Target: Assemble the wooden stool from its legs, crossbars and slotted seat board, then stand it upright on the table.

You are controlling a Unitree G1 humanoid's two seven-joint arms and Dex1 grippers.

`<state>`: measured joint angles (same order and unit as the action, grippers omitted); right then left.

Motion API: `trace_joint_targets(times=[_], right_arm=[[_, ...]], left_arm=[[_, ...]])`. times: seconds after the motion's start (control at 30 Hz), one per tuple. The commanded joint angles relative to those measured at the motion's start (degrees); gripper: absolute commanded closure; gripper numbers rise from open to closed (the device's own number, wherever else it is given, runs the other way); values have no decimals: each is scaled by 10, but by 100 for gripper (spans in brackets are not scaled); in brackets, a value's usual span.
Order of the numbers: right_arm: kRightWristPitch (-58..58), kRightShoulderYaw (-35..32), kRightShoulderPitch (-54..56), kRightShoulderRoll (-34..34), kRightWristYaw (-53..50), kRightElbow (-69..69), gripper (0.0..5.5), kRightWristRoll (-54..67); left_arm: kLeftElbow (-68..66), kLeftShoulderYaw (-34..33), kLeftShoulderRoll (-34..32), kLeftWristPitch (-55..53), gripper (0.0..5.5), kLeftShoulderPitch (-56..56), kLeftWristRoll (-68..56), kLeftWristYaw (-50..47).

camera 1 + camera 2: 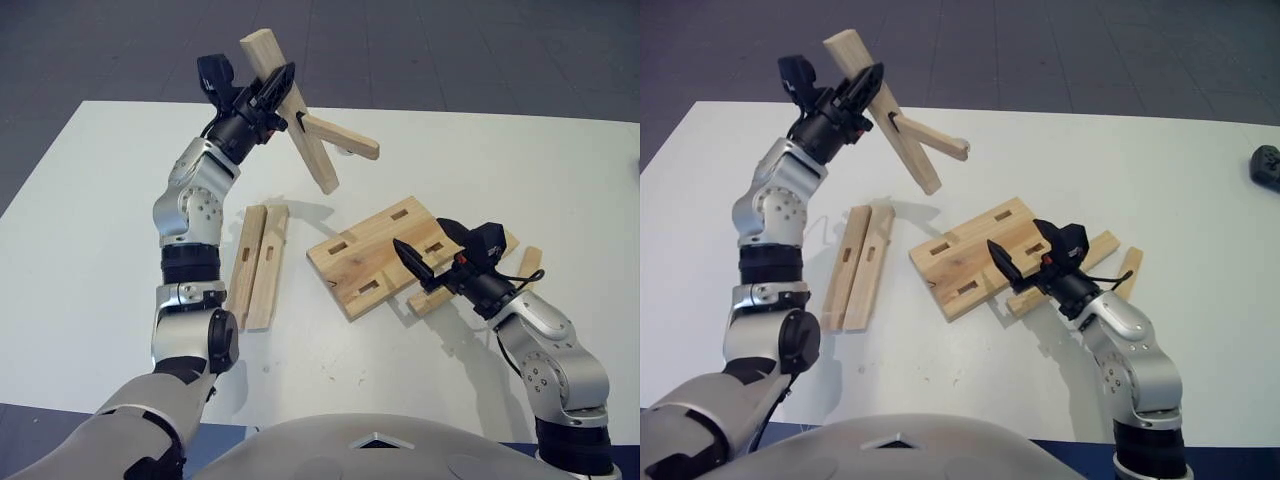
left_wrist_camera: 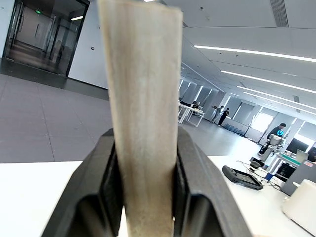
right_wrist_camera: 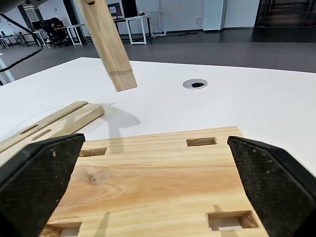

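Note:
My left gripper (image 1: 268, 96) is raised over the table's back left and is shut on a wooden leg (image 1: 300, 125) with a crossbar (image 1: 345, 138) stuck in its side. The leg (image 2: 143, 98) stands between the black fingers (image 2: 96, 192). The slotted seat board (image 1: 375, 258) lies flat at mid-table, with a leg (image 1: 497, 252) beside its right side. My right gripper (image 1: 430, 248) hovers low over the board's right edge, open, its pads (image 3: 37, 182) spread above the board (image 3: 153, 173). Two more legs (image 1: 258, 265) lie side by side to the board's left.
A short crossbar (image 1: 529, 264) lies by my right wrist. A black handheld controller (image 1: 1267, 165) sits at the table's far right edge. A round cable hole (image 3: 195, 84) is in the tabletop behind the board. Bare white table (image 1: 100, 200) spreads to the left and front.

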<state>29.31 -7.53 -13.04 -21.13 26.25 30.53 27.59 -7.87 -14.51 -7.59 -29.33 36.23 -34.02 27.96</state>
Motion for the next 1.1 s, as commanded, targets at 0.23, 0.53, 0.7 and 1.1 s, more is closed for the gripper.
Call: trace_joint_targets(times=[0.23,0.53,0.7,1.1], right_arm=[[13,-21,-63,-7,-18,43,10,11],[13,-1,-62,1,-20,41,10,12],[13,-4,-58,-2,-19,40,10,13],[15,2,-48,-8,-13,30,10,10]], left_arm=[[151,46,-38,-131,446,-100,-56,2],[130,90,-17,-91,446,-94,-27,16],[97,105,-37,-49,446,-76,2,46],[98,94,-58,-37,446,-99,2,49]])
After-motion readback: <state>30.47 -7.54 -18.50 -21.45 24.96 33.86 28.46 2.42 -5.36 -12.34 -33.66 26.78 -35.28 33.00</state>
